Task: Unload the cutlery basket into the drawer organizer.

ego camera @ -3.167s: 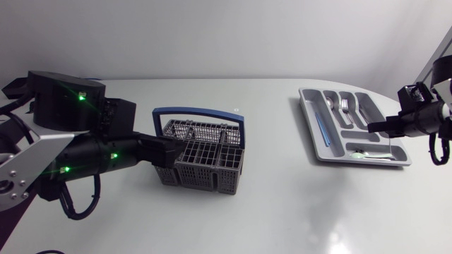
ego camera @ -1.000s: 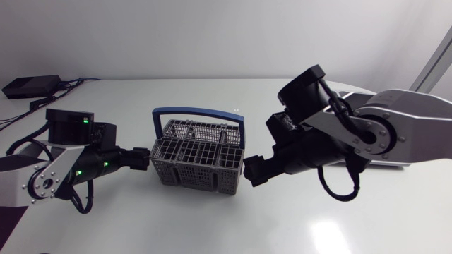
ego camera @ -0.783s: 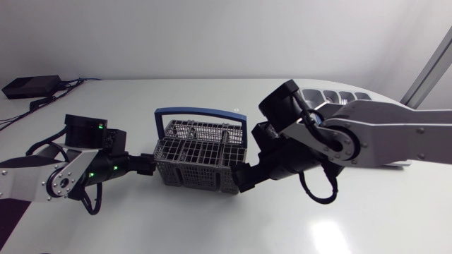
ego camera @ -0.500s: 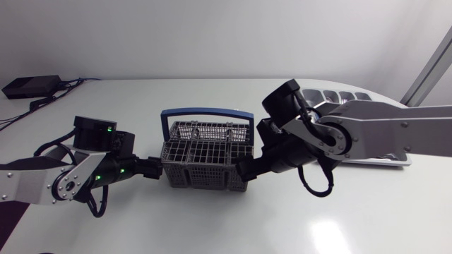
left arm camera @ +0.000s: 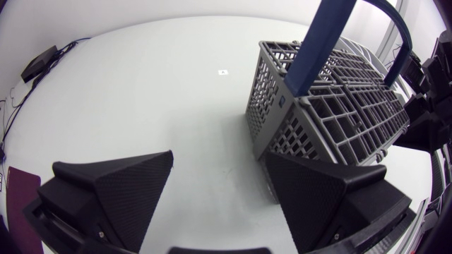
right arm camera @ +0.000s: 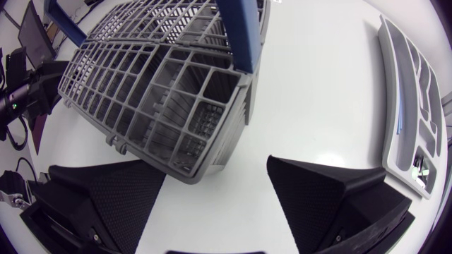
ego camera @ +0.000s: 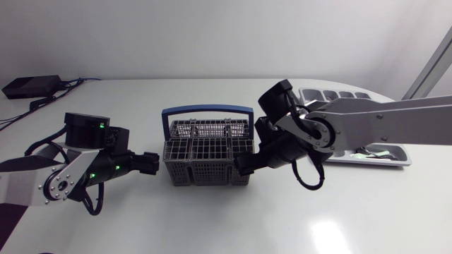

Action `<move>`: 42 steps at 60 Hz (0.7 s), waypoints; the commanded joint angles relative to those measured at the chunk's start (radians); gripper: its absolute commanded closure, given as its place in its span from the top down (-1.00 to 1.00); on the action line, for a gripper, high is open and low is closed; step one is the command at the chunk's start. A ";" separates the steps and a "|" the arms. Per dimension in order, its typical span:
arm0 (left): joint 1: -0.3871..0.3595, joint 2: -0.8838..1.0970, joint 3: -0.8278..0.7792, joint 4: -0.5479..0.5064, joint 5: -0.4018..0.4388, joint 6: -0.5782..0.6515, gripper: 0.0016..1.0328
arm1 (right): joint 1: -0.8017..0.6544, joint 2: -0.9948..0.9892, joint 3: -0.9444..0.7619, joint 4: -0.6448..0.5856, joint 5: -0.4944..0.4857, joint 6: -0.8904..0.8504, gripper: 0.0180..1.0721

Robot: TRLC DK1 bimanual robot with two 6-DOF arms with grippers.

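The left gripper (ego camera: pixel 151 164) is seen open, its two wedge fingers spread wide and nothing held between them. It is set low over the table (ego camera: pixel 212 219), just beside one end of the grey cutlery basket (ego camera: pixel 208 152). In the left wrist view the basket is shown ahead of the gripper and off toward one finger (left arm camera: pixel 332 190). Whether that finger touches the basket's lower corner cannot be told from this angle.

The right gripper (ego camera: pixel 244 166) is likewise held open and empty, placed close against the opposite end of the basket. From the right wrist view a lower corner of the basket is seen just ahead of the gap between the fingers, nearer to one of them.

The basket is stood upright near the middle of the table, between the two grippers, with its blue handle (ego camera: pixel 206 111) raised over the grid of cells.

The drawer organizer (ego camera: pixel 339 94) is laid flat toward the table's far right, well apart from the basket and largely hidden behind the right arm (ego camera: pixel 367 127). In the right wrist view a thin blue item (right arm camera: pixel 400 116) is seen lying in one of its long compartments.
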 commanded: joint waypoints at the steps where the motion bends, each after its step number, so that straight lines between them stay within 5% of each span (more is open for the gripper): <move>1: 0.009 -0.023 0.006 -0.011 -0.002 0.002 0.77 | 0.012 -0.019 -0.018 0.004 0.006 -0.002 0.90; 11: 0.007 -0.140 -0.004 -0.081 0.002 0.003 0.77 | 0.007 -0.161 -0.067 -0.038 -0.022 -0.031 0.90; 27: -0.111 -0.343 -0.002 -0.226 0.010 -0.037 0.77 | 0.033 -0.421 -0.133 -0.100 -0.100 -0.065 0.90; 42: -0.137 -0.447 0.010 -0.324 0.007 -0.037 0.77 | 0.038 -0.568 -0.187 -0.114 -0.020 -0.096 0.90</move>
